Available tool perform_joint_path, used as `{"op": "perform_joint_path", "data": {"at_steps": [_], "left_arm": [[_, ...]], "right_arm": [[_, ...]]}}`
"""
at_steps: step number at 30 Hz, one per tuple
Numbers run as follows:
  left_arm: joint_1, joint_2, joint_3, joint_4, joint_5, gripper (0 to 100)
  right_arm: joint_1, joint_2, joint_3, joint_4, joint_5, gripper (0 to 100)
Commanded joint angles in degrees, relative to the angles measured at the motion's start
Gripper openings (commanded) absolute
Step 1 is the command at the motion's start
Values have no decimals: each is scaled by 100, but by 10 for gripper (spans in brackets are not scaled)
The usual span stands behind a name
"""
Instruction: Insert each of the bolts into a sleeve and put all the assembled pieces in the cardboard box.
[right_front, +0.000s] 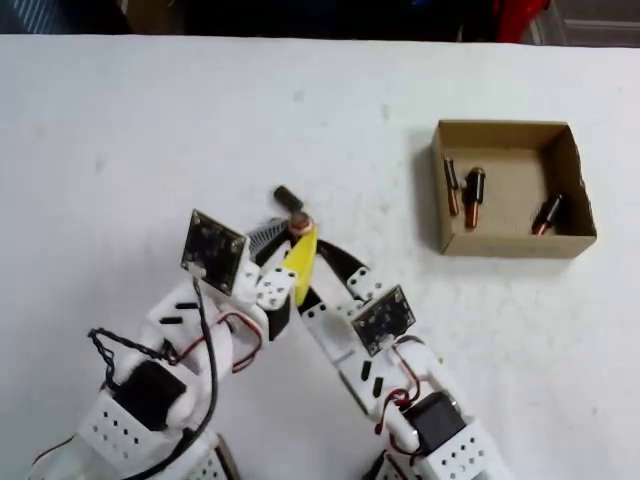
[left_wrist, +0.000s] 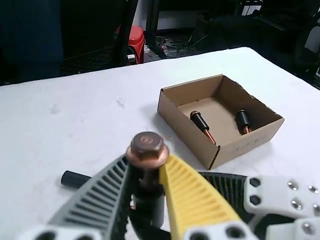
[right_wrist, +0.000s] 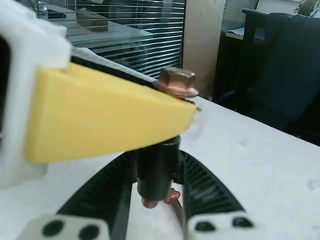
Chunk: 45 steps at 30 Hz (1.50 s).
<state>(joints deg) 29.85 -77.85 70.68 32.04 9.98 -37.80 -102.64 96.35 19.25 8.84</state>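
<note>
— What was in the cardboard box (right_front: 515, 246)?

— Three assembled pieces, each dark at one end and copper at the other. The box stood open on the table (right_front: 150, 120), off to my right. One piece (right_front: 451, 187) lay along its left wall, a second piece (right_front: 474, 196) just beside it, and a third piece (right_front: 548, 213) in the near right corner, apart from the other two.

— And the bolt you were working on, how did it look?

— The bolt (left_wrist: 147, 146) was copper, with a flanged hex head, and it stood upright. Its shank ran down into the sleeve (right_wrist: 157, 167), a plain black tube, and copper showed at the tube's lower end.

— Where did it sit against your pincers?

— My left pincer (left_wrist: 146, 164) was clamped on the shank just under the head. The grey finger (left_wrist: 95, 200) was on one side and the yellow finger (left_wrist: 192, 200) on the other, with the head resting over their tips. My right pincer (right_wrist: 156, 161) was closed around the sleeve lower down, a black ribbed finger (right_wrist: 100, 195) touching it on each side. Both met in front of me, well apart from the box.

— Anything else nearby?

— A loose sleeve (right_front: 288, 197) lay flat on the table just beyond the pincer tips. A thin copper rod (right_wrist: 174, 205) lay under my right pincer; whether it was another bolt I could not tell.
</note>
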Motion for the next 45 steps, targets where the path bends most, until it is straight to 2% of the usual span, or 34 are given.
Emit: {"op": "perform_joint_path", "data": {"at_steps": [1, 9, 15, 17, 22, 24, 31, 39, 45], "left_arm": [[-4, -40, -26, -123, 35, 24], [4, -48, 369, -167, 18, 24], [4, -48, 176, -176, 9, 29], [-4, -48, 176, -176, 9, 62], [-4, -48, 246, -123, 9, 233], [-75, -48, 246, -123, 9, 263], [-884, -48, 237, -167, 9, 271], [-1024, -48, 53, -132, 0, 268], [-1569, -48, -695, 70, 9, 267]], "right_arm": [[40, -66, 44, -101, 0, 17], [48, -66, 44, -101, 0, 17], [48, -57, 44, -92, 0, 17], [48, -57, 44, -92, 0, 17], [48, -57, 44, 48, 0, 17], [75, -57, 44, 66, 0, 17], [312, -57, 44, 66, 0, 17], [312, -57, 44, 66, 0, 17], [321, -57, 44, 242, 0, 17]]}}
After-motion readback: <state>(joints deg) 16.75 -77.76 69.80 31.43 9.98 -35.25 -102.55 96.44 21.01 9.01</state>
